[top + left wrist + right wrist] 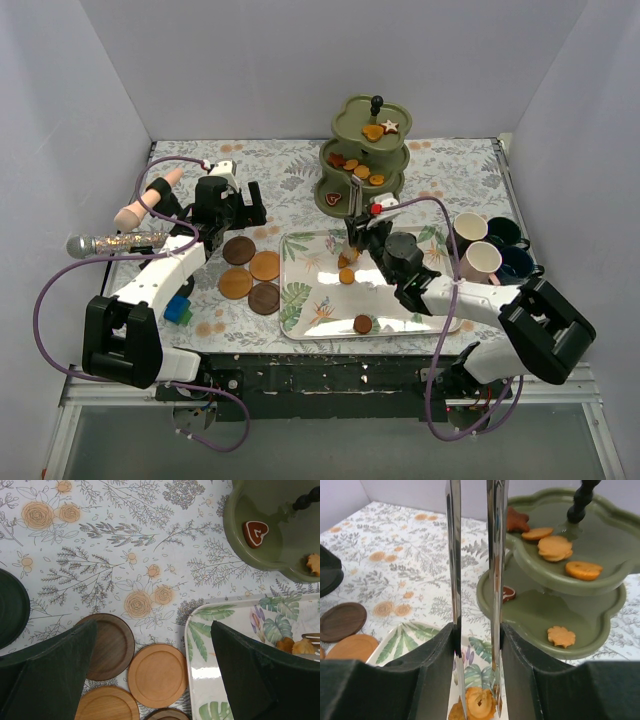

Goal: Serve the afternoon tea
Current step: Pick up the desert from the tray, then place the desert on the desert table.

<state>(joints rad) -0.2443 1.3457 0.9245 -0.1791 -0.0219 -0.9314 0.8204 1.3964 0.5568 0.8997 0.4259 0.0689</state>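
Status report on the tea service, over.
Left gripper open, over coasters. Right gripper clamped on tongs, tips around an orange biscuit on the tray. Stand just beyond, nothing between.

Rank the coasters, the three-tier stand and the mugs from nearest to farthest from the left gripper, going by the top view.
1. Brown coasters: close by the left gripper, just toward the arm bases.
2. Three-tier stand: back centre of the table.
3. Mugs: far right side.
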